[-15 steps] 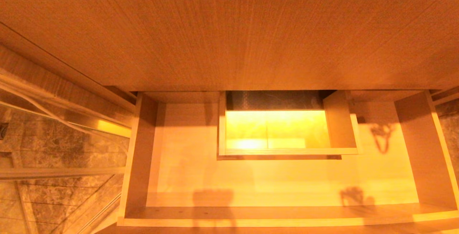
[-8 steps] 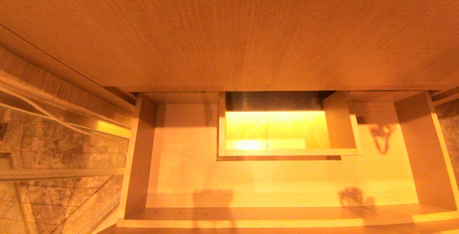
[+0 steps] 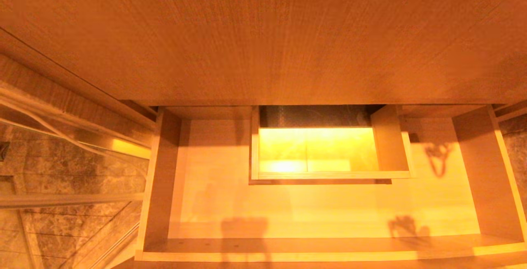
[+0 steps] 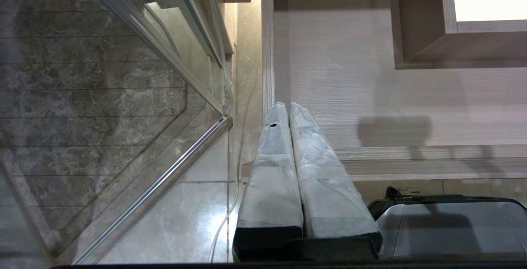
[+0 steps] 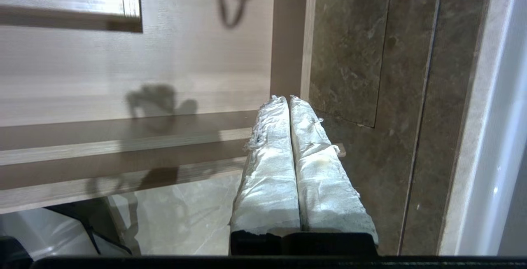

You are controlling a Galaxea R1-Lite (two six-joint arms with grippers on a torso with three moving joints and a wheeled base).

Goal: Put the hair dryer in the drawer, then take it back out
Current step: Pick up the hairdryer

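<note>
The drawer (image 3: 230, 203) is standing pulled out under the wide wood-grain cabinet front (image 3: 263, 38), its pale floor lying bare in the head view, with only 2 soft shadows falling along the near edge and 1 looped shadow falling near the right wall. A boxed rectangular cut-out (image 3: 329, 174) is sitting at the middle back of the drawer, its inside glowing bright yellow. The hair dryer is not showing in any of the 3 views, so its place cannot be told. Neither arm is appearing in the head view. In the left wrist view, the left gripper (image 4: 288, 108) is hanging over the front left corner of the drawer (image 4: 370, 96), just beside its left side wall, and its 2 white-wrapped fingers (image 4: 271, 170) are pressing flat against each other with nothing between them. Marble-patterned tiles (image 4: 82, 87) and a glass panel with a metal rail (image 4: 164, 174) are lying beyond the drawer on that side, and part of the robot's grey base (image 4: 453, 228) is showing below. In the right wrist view, the right gripper (image 5: 288, 98) is hovering at the front right corner of the drawer (image 5: 164, 54), near its right side wall, with its 2 wrapped fingers (image 5: 267, 178) likewise closing tight together and gripping nothing. Dark marble tiling (image 5: 370, 75) is running along beside it.
</note>
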